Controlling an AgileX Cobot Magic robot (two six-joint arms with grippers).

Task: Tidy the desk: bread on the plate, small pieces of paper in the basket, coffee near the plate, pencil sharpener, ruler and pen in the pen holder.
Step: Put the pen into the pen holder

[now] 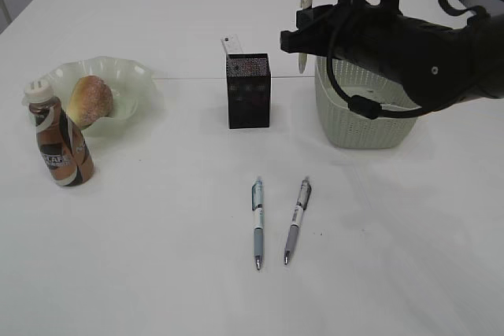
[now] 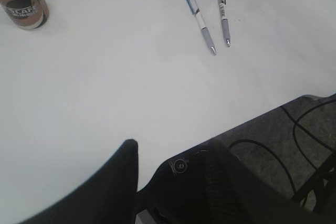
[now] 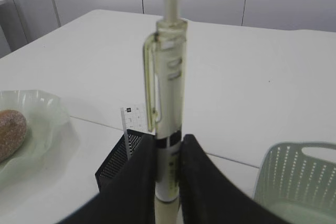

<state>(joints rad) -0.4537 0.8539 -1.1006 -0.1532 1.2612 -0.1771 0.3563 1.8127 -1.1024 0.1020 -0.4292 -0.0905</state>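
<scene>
Right wrist view: fingers (image 3: 142, 182) clamp pale pen (image 3: 167, 103) upright above pen holder (image 3: 118, 163).

1. Exterior cam is looking down at a slant across the whole bench (image 1: 157, 273).
2. Left wrist cam is hanging high, facing the two pens (image 2: 207, 17) it's sharing with exterior.
3. Right wrist cam is peering close past its pincer (image 3: 167, 182), sharing the pen holder (image 3: 118, 163).

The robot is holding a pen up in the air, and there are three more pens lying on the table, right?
Not quite: only two pens lie on the table, as the exterior view shows. The right gripper does hold a pen upright.
</scene>
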